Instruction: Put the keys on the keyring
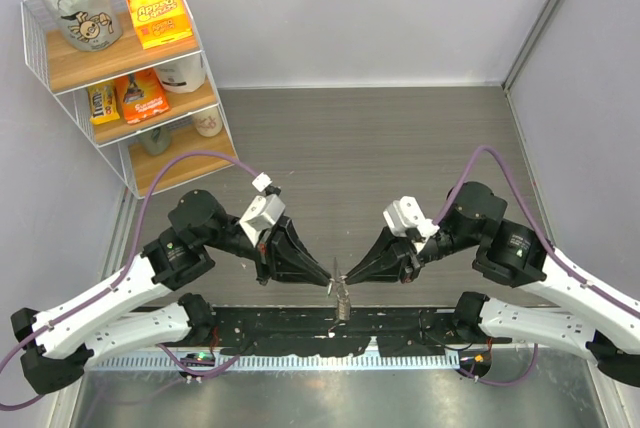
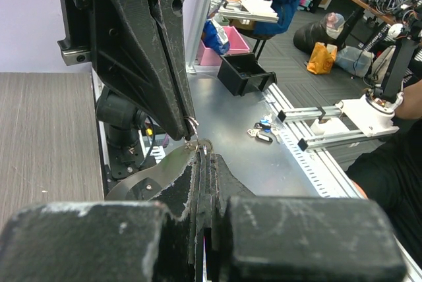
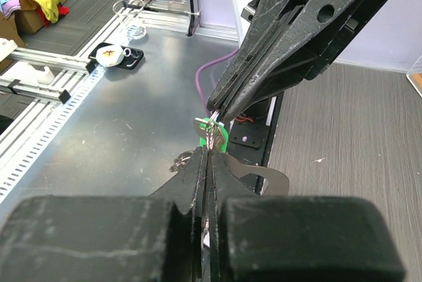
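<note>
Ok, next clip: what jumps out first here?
The left gripper and right gripper meet tip to tip, both shut, at the near edge of the table, with a silvery keyring dangling below them. The right wrist view shows a bright green key at that pinch. A wire shelf holding snack boxes stands in the far left corner.

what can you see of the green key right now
Of the green key only the head shows, in the right wrist view: a small, flat, bright green piece, plastic by its look. It sits where the shut tips of the right end effector and left end effector meet, with the thin silvery keyring against it. Its blade is hidden, and which tips pinch it cannot be told.
</note>
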You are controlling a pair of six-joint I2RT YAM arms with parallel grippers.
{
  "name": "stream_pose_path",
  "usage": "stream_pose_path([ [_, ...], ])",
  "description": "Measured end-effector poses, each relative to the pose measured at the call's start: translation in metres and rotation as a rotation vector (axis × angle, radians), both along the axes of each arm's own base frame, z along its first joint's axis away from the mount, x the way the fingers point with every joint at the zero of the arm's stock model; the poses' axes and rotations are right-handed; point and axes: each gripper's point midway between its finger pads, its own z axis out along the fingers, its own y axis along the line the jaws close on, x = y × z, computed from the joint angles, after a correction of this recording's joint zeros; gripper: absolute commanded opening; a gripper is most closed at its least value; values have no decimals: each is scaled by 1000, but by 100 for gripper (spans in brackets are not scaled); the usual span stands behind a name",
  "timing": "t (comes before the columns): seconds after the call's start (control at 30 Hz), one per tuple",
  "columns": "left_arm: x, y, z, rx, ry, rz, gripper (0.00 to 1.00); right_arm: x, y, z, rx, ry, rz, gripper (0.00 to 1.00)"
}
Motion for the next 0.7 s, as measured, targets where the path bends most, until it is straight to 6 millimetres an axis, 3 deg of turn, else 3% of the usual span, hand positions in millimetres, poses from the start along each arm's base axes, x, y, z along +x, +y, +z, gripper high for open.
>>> stream_pose_path([
  [0.7,-6,3,2,-11,-14,-39,0,-8,-2,13,16,-26,56,5],
])
